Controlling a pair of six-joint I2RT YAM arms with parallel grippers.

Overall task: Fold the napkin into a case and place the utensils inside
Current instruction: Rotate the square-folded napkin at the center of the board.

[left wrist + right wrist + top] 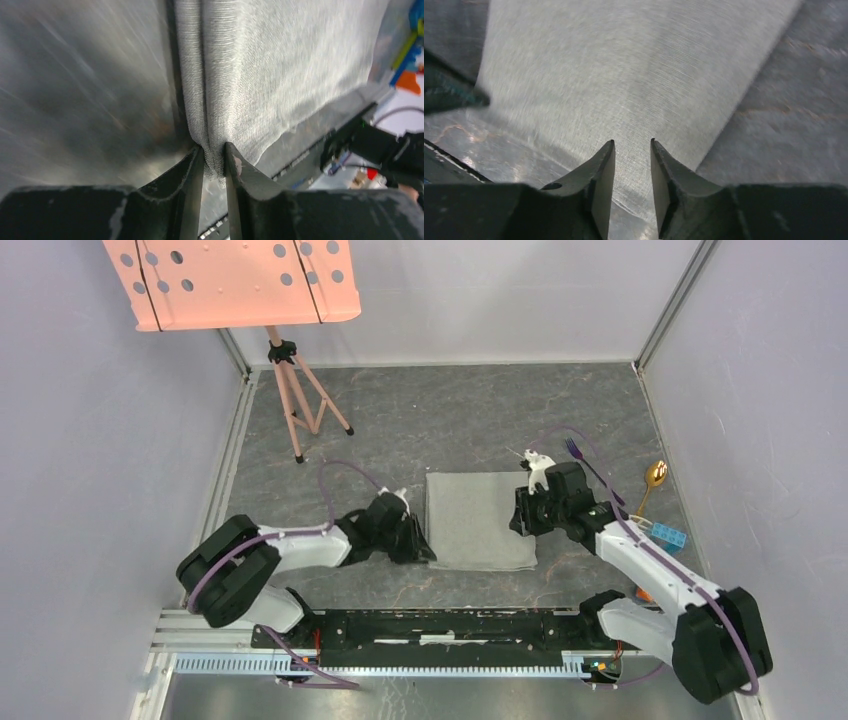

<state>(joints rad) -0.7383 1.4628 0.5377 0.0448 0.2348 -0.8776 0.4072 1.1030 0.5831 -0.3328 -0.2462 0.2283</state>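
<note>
1. One grey napkin [478,520] lies flat at the centre of the table [430,415]. It is not yet folded into a narrow case.
2. Left gripper [214,154]: the jaws are closed narrow on a raised pinch of the napkin's hem, at 8 o'clock on the cloth.
3. Right gripper [632,150]: the jaws stand narrowly apart, low over the 3 o'clock edge. The cloth beneath them lies flat and nothing is held.
4. Handling, as judged: the napkin is light, soft, limp woven cloth. It should sag and crease wherever it is unsupported, and a thin edge may slip out of a shallow bite. It is not fragile.
5. Grip point: take the hem itself, close to a corner and seated deep between the pads. Hold opposite edges together so the fold line runs straight.
6. The purple fork [585,462] and the gold-bowled spoon [653,480] lie at 2 o'clock from the napkin, apart from it. Both look thin, stiff and light, and likely to skid. Take each at mid-handle.
</note>
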